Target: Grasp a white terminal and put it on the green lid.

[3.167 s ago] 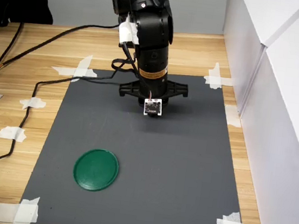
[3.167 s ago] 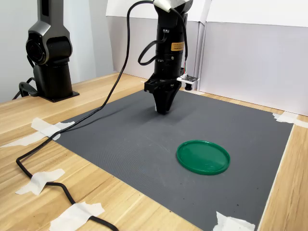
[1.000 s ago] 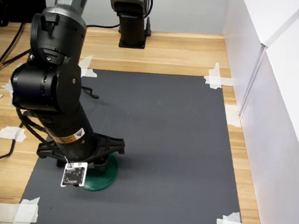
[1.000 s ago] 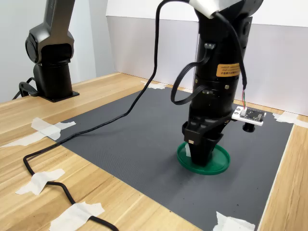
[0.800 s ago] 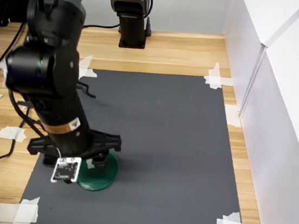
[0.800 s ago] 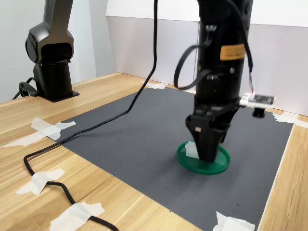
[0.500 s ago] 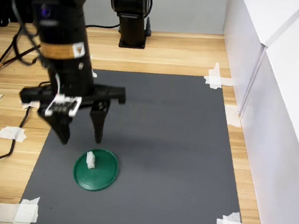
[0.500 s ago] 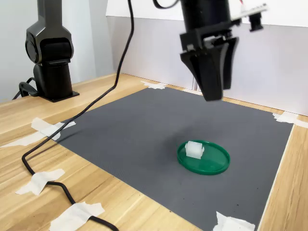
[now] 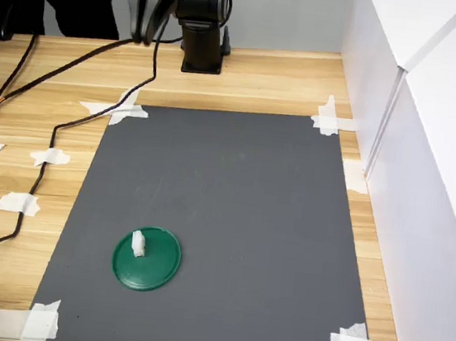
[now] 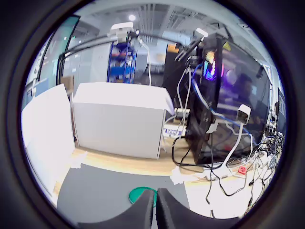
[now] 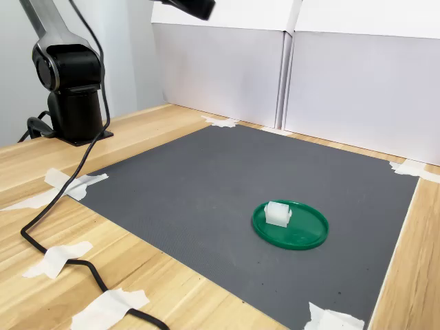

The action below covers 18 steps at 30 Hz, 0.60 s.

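Both exterior views show the terminal [image 9: 138,243] [image 11: 278,214] resting on the lid [image 9: 157,270] [image 11: 302,234], so placement looks done. The gripper [image 10: 156,206], raised well clear, has jaws nearly together, holding nothing.

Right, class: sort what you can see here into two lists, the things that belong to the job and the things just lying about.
Belong to the job:
- white terminal, resting on the lid
- green lid, on the mat
- claw, raised well above the mat

Just lying about:
- grey mat
- white tape pieces
- black cable
- white boxes
- wooden table
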Each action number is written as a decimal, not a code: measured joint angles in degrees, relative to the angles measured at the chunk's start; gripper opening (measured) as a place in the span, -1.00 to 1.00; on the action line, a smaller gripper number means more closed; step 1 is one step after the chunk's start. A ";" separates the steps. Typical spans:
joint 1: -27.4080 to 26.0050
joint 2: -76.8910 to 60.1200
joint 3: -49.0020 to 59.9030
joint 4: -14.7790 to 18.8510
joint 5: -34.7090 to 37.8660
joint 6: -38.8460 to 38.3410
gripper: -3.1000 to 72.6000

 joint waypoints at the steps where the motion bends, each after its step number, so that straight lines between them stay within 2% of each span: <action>1: 0.00 -4.02 2.39 0.00 0.00 0.13 -0.94; 4: 0.00 -14.79 8.73 0.00 1.51 0.44 -0.95; 10: 0.00 -33.64 16.59 -0.76 10.09 0.57 -0.95; 18: 0.00 -36.41 20.16 -0.89 13.94 0.57 -0.96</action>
